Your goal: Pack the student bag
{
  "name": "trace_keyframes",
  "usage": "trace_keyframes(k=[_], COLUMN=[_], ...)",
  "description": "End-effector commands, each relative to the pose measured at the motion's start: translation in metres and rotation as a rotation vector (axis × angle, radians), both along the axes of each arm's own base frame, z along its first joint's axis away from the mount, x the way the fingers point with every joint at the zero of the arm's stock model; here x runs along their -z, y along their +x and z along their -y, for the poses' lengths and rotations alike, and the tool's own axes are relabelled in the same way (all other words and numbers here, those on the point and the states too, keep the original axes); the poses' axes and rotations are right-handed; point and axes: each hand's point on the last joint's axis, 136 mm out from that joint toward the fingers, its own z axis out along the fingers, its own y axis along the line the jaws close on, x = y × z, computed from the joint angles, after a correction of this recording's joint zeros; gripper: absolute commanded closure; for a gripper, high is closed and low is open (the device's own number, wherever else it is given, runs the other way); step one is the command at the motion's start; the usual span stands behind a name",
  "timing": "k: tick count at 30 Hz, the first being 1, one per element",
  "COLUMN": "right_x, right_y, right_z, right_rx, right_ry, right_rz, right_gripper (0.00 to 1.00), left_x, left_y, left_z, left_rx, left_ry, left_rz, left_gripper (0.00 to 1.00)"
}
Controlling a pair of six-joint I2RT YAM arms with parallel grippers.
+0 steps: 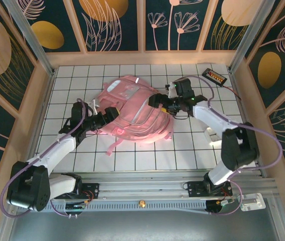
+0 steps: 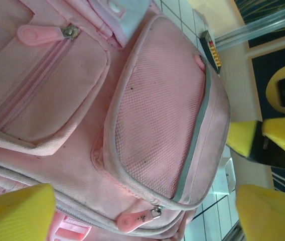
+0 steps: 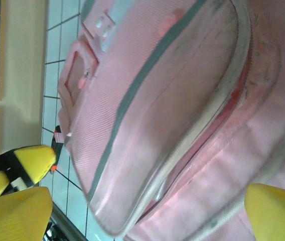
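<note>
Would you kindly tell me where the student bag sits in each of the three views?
Top external: student bag mid-frame on the white gridded table.
Left wrist: student bag across left and centre.
Right wrist: student bag across centre and right.
Shared landmark: the white gridded table.

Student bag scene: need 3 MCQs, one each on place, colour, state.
1. Where is the student bag? A: flat on the tiled table. B: hung on the wall. C: on the front rail.
2. Its colour? A: blue. B: pink. C: green.
3. The right gripper? A: shut on a strap. B: shut, empty. C: open.
Key: A, the top view shows it lying on the tiles; B, its fabric is pink; C, the yellow fingers stand wide apart.
</note>
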Motion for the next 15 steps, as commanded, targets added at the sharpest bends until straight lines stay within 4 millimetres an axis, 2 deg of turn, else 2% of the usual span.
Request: trace_keyframes(k=[1,6,11,15], right_x=[-0.017,-0.030,-0.042,-0.037], right_y=[-0.017,-0.037,-0.058,-0.069], right_z=[0.007,-0.004,-0.031,-0.047], right_rx=[0.028,0.018,-0.042,-0.056], right_ry=[-0.064,-0.072,-0.062,-0.091], right_rz=[0.078,0.134,0.192,0.189], right_gripper=[0.01,0.01,0.01,0.01], left_x=[-0.004,0.007,0.014,0.019], left_y=[0.004,0.010,0.021,0.029], left_z=[0.010,0.014,0.020,0.029], left_rx=[0.051,0.075,0.103,0.133], left_ry=[0.017,0.080,0.109,0.135], left_rz=[0.017,-0.006,-0.013,-0.020], left_gripper=[0.20,0.25,0.36,0.40])
